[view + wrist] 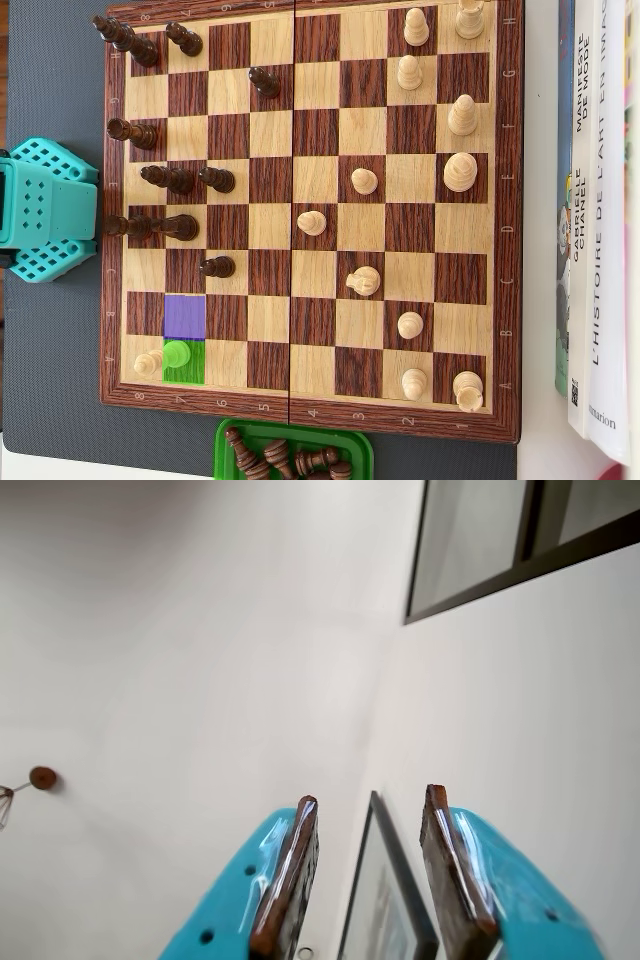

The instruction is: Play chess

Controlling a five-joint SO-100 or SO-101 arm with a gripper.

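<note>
In the wrist view my gripper (pixel 371 798) is open and empty, its teal jaws with brown pads (pixel 290 880) pointing up at a white wall, away from the board. The overhead view shows the wooden chessboard (pixel 510 215). Dark pieces (pixel 165 179) stand on its left side and light pieces (pixel 460 172) on its right. One square is tinted purple (pixel 185 316). The square below it is tinted green and holds a piece (pixel 178 355), with a light piece (pixel 148 364) to its left. Only the arm's teal base (pixel 45 210) shows there, left of the board.
A green tray (pixel 228 440) with several captured dark pieces sits at the board's bottom edge. Books (pixel 600 220) lie along the right. In the wrist view I see a framed picture (pixel 385 900), a dark window frame (pixel 500 580) and a small brown knob (pixel 42 777).
</note>
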